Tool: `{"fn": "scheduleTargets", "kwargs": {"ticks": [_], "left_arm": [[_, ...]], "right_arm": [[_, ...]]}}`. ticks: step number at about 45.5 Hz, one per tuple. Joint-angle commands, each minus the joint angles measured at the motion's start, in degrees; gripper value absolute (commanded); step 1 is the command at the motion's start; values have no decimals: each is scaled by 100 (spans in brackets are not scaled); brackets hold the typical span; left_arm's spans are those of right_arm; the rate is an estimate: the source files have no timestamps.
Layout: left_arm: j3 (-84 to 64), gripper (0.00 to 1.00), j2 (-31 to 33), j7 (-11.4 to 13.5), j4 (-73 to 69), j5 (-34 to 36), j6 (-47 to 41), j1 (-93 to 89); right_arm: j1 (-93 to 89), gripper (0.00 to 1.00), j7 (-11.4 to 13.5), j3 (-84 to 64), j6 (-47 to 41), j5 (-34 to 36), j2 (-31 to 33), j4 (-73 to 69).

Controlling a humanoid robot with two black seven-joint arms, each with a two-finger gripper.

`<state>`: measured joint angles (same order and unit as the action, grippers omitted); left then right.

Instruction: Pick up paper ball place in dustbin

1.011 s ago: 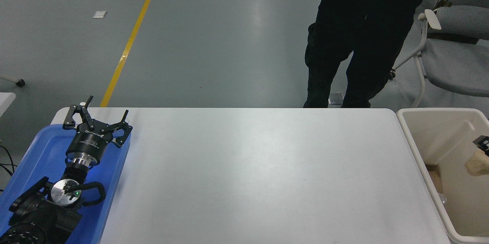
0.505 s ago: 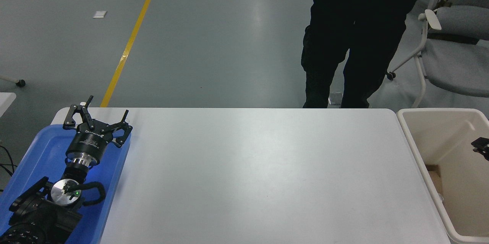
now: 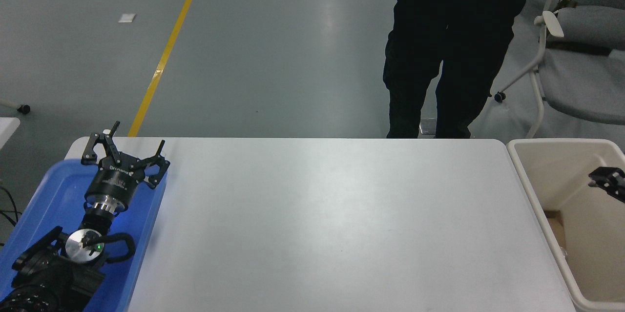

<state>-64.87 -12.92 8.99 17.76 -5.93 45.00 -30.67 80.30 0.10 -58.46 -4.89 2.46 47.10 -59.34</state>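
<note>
Right gripper [image 3: 607, 183] over dustbin [image 3: 525, 156]; paper ball not visible.
Only its tip shows at frame edge, finger state unreadable; left gripper [image 3: 124, 148] parked over blue tray [image 3: 53, 180], fingers spread.

cream-beige dustbin [image 3: 525, 182] stands upright just beside the table's right end.

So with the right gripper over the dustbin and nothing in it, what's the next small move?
Probably pull the right gripper back toward the white table: only its tip shows above the cream dustbin, it carries no paper ball, and none lies on the table.
</note>
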Motion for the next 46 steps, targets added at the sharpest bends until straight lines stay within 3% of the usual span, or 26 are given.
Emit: {"fn": "scheduleTargets", "kwargs": {"ticks": [1,11,20,33,46], "left_arm": [[1,99,0,-2,0,-5,0,0],[1,99,0,6,0,-5,0,9],[-8,99,0,15,0,-5,0,17],[-8,99,0,15,0,-5,0,17],[-8,99,0,15,0,-5,0,17]], "right_arm": [[969,100,-2,-886,-468,0,-359,-473],[1839,100,-2,-1124,-2058,0,-807,-490],[2945,100,-2,-1115,-4011,-27,-1712,-490],[4546,100,-2,-755,-4011,0,-2644,-763],[4872,100,-2,-755,-4011,-9,-3646,-789]]}}
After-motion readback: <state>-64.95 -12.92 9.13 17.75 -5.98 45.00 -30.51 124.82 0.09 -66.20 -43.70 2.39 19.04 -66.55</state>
